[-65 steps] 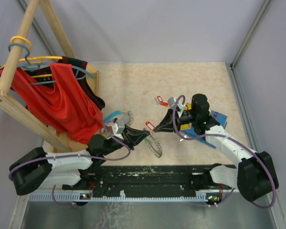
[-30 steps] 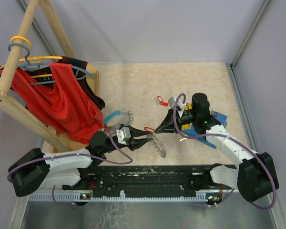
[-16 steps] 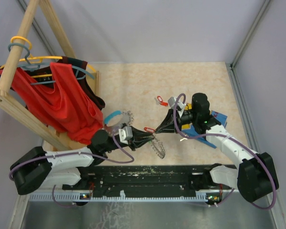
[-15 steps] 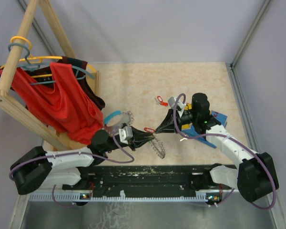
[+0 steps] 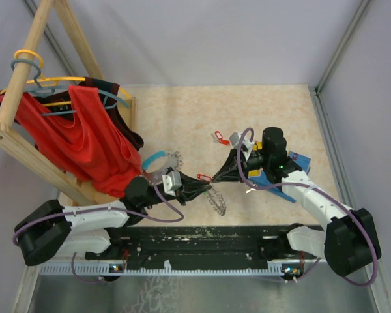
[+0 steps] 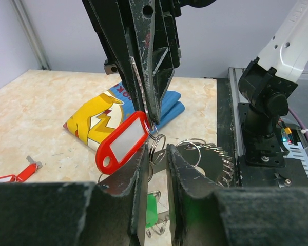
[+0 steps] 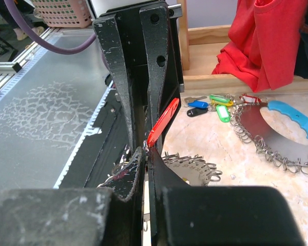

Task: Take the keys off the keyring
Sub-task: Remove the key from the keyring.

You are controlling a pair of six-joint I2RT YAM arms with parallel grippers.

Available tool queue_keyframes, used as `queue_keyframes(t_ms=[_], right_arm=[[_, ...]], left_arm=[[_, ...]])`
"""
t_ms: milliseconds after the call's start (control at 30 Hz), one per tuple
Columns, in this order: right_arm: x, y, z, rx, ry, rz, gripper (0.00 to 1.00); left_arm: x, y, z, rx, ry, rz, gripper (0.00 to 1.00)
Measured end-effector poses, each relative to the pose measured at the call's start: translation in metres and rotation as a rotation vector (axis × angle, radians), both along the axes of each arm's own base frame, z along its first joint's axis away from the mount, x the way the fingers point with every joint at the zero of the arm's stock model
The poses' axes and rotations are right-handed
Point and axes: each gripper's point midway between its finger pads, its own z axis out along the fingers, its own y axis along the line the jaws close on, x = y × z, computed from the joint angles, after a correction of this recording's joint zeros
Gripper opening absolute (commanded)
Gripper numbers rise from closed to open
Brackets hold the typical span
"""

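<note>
My left gripper [image 5: 197, 186] is part open at the keyring [image 5: 216, 199], a grey disc fringed with silver loops, held off the table. In the left wrist view the disc [image 6: 215, 160] sticks out right of my fingers [image 6: 139, 171]. My right gripper [image 5: 212, 177] meets it tip to tip and is shut on the small ring of a red-tagged key [image 5: 204, 177]. That red tag [image 6: 122, 143] hangs just above my left fingers, and it also shows in the right wrist view [image 7: 162, 123]. A green tag [image 6: 154, 212] hangs below.
A second looped ring with a blue handle [image 5: 164, 158] lies by the wooden rack [image 5: 26, 147], with several coloured tagged keys [image 7: 215, 105] beside it. A loose red key [image 5: 217, 135] lies farther back. A blue and yellow pouch [image 5: 285, 175] sits under my right arm.
Over two seconds my left gripper turned and brought the keyring up against the right gripper's tips. In the last half second almost nothing has moved.
</note>
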Motion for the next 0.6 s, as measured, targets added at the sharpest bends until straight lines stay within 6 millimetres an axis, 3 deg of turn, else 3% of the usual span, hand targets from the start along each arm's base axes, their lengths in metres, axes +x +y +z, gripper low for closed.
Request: queue_keyframes(t_ms=[267,400,600], right_arm=[[-0.0007,-0.0002,0.0001,0.001,0.001,0.004,0.0],[-0.001,-0.0002,0.0002,0.001,0.001,0.006,0.0],[-0.001,-0.0002,0.0002,0.001,0.001,0.006,0.0]], left_arm=[[0.0001,0.0001,0.0001,-0.003,0.011,-0.001,0.13],[0.0001,0.0001,0.0001,-0.003,0.013,-0.001,0.01],[0.0,0.0001,0.0001,-0.003,0.013,-0.001,0.0]])
